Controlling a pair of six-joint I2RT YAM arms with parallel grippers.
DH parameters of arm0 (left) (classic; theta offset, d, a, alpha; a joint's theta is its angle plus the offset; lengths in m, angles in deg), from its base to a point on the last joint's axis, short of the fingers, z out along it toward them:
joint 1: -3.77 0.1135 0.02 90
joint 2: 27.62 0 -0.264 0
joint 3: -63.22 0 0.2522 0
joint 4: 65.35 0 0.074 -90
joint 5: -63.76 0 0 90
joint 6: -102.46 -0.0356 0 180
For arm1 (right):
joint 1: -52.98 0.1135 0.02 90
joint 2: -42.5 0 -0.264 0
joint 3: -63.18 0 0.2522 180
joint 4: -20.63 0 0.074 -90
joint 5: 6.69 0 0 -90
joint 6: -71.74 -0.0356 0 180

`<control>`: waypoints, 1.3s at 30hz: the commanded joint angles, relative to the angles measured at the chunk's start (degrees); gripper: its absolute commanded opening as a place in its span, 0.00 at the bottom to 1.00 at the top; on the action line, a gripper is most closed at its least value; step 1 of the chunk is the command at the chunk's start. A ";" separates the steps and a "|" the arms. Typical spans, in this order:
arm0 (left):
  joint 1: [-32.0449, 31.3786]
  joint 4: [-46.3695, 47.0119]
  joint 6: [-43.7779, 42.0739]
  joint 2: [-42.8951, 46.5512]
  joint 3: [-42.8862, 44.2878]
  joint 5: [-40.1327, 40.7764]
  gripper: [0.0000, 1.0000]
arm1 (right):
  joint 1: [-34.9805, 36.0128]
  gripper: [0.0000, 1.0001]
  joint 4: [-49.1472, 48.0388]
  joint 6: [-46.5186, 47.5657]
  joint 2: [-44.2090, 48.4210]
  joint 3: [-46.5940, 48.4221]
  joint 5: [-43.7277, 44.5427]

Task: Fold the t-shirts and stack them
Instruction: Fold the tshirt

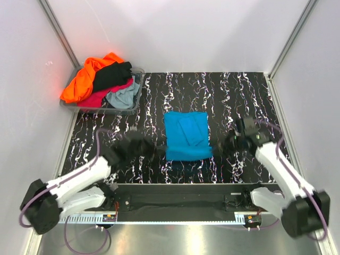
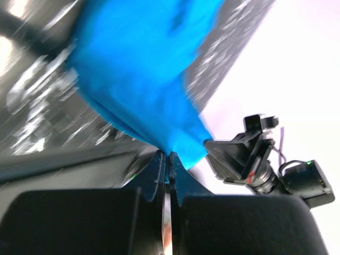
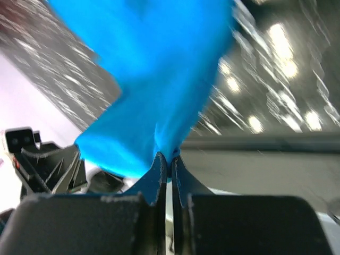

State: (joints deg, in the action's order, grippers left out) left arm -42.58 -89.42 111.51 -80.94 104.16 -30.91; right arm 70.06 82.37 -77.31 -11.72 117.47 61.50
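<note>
**Both grippers pinched on the turquoise t-shirt**

Your left gripper is closed tight on the near left corner of the turquoise t-shirt. Your right gripper is closed tight on its near right corner. The shirt lies folded at the centre of the table. At ten o'clock, the bin holds a heap: orange t-shirt, black t-shirt, crimson t-shirt, grey t-shirt.

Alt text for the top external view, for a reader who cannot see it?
A bright turquoise-blue cloth t-shirt, partly folded, lies mid-table on the black white-veined tabletop, with the left gripper and right gripper pinching its near corners. At far left, a clear plastic bin holds an orange shirt, a black shirt, a crimson-pink shirt and a grey shirt.
</note>
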 commanded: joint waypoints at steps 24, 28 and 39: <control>28.94 10.13 -21.00 -53.46 47.09 -21.44 0.00 | -13.83 0.00 -11.69 14.49 -61.79 53.41 -20.39; 30.70 10.13 -23.18 -60.81 52.16 -21.87 0.00 | -15.32 0.11 -12.04 14.57 -68.27 58.77 -18.73; 35.98 -7.80 -48.59 -69.22 78.91 -18.63 0.48 | -20.60 0.72 11.60 31.70 -93.02 108.22 -10.30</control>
State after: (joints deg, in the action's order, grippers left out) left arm -7.12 -93.63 71.66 -158.03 180.85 -52.85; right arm 49.93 83.27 -52.65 -108.96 222.65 48.00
